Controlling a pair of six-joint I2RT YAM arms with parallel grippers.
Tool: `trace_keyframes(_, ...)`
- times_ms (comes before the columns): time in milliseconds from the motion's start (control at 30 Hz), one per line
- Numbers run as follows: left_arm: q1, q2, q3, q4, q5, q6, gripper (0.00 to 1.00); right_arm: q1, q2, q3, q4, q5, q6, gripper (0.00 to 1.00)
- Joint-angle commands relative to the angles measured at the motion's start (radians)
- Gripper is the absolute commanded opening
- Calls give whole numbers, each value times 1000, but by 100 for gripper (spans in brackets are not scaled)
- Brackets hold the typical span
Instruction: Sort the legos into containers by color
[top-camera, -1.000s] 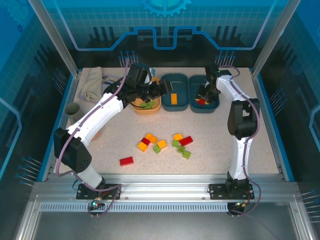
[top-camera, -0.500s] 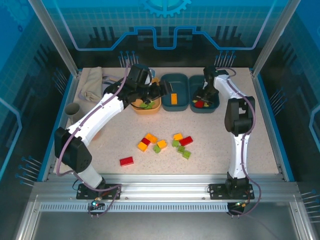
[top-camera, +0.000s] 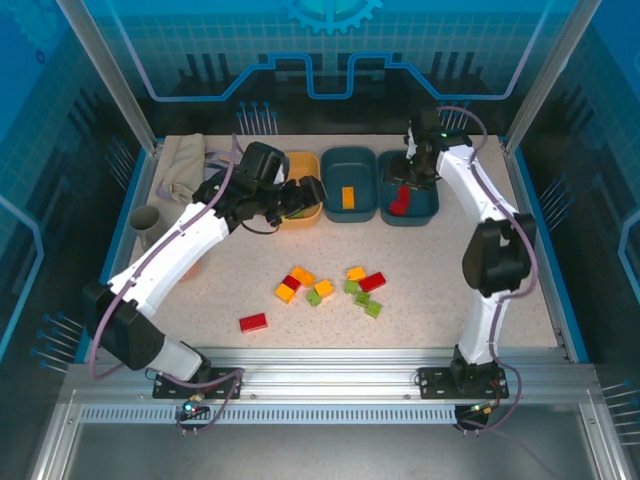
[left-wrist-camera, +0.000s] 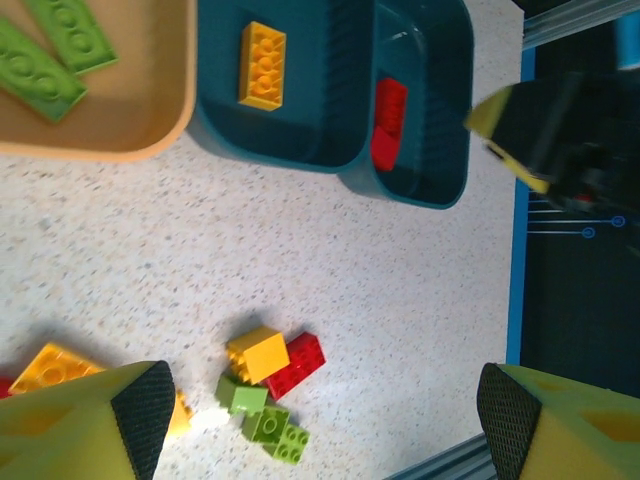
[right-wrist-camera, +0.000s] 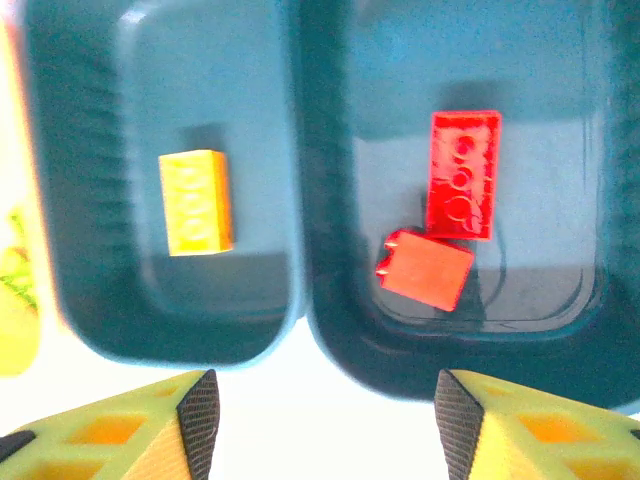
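Three containers stand in a row at the back: an orange-yellow tub (top-camera: 310, 213) with green legos (left-wrist-camera: 55, 50), a middle teal tub (top-camera: 335, 205) holding a yellow brick (top-camera: 348, 197), and a right teal tub (top-camera: 425, 212) with two red bricks (right-wrist-camera: 463, 175) (right-wrist-camera: 425, 268). My left gripper (top-camera: 305, 192) hangs open and empty by the orange tub's near side. High over the right teal tub's near rim, my right gripper (right-wrist-camera: 327, 415) is open and empty. Loose legos lie mid-table: yellow (left-wrist-camera: 258, 352), red (left-wrist-camera: 300, 362), green (left-wrist-camera: 270, 425), and a lone red brick (top-camera: 253, 322).
A beige cloth (top-camera: 185, 165) lies at the back left corner and a grey cup (top-camera: 146, 218) stands at the left edge. A raised blue rim (top-camera: 527, 215) borders the table. The loose bricks sit in two clusters (top-camera: 300, 282) (top-camera: 362, 285).
My right gripper has opened, left a red brick in the right teal tub and risen from it. The left gripper has drawn back left from over the orange tub.
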Motion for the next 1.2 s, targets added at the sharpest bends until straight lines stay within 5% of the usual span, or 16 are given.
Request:
trace_keyframes(0, 3, -78, -53, -98, -50, -32, 83, 78, -102, -92, 42, 36, -68, 61)
trace_keyframes(367, 3, -300, -272, -221, -101, -123, 83, 328, -385, -440, 236, 5, -110, 66)
trace_keyframes(633, 3, -359, -351, -273, -117, -155, 82, 456, -448, -545, 262, 16, -106, 66)
trace_keyframes(1167, -55, -413, -497, -54, -13, -221, 82, 473, -174, -584, 90, 85, -129, 80)
